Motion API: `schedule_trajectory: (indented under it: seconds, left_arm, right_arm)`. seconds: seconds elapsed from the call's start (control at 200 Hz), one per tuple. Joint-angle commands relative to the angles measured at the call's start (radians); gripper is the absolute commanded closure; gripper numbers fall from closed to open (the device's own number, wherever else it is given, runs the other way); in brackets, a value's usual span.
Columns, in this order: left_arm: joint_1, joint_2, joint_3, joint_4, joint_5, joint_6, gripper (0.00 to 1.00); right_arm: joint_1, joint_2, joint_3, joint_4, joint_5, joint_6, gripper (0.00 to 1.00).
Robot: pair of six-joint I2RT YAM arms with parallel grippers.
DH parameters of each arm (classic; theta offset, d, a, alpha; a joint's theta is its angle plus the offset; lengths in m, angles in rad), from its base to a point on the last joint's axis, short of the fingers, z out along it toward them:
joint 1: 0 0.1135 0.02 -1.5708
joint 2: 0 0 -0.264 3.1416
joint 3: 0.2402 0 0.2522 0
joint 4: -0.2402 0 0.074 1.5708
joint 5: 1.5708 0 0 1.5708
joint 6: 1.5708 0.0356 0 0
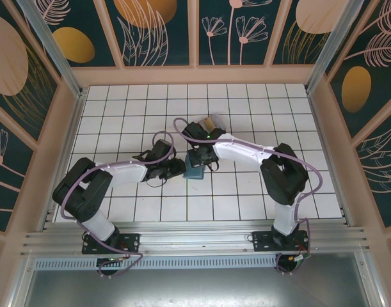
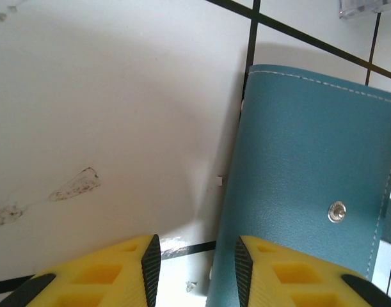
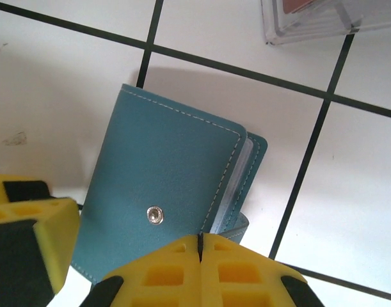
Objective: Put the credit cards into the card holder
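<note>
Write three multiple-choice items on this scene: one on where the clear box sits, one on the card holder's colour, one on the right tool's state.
1. In the right wrist view, relative to the card holder, the clear box lies:
A) on top of it
B) beyond it, apart from it
C) underneath it

2. The card holder's cover is:
A) red
B) black
C) teal-blue

3. The right tool is:
A) spread wide
B) shut, fingers pressed together
C) clamped around the clear box

Key:
1B, white tile shows between the two.
2C, the cover is teal with pale stitching.
3B, the yellow fingers meet along one thin line.
</note>
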Motion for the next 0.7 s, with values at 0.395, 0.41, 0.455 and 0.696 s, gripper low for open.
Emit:
schedule_trajectory:
  seconds: [0.395,0.41,0.455,0.696]
  left_arm:
    - [-0.007,0.119,0.077,0.031,0.053,0.03,0.64]
    - [-0.007,0.119,0.078,0.029,0.051,0.031,0.64]
    - [-0.009,0.118,0.077,0.02,0.044,0.033,0.64]
    - [-0.041,0.119,0.07,0.033,0.042,0.01,0.65]
  right_arm:
    - [-0.113,-0.193,-0.293,0.36,-0.236,0.147,1.0]
    - [-0.112,-0.194,-0.297,0.369,-0.236,0.149,1.0]
    - [-0.112,-0.192,-0.307,0.392,-0.236,0.156,1.0]
    - [-0.112,-0.161,-0.331,0.477,-0.25,0.177,1.0]
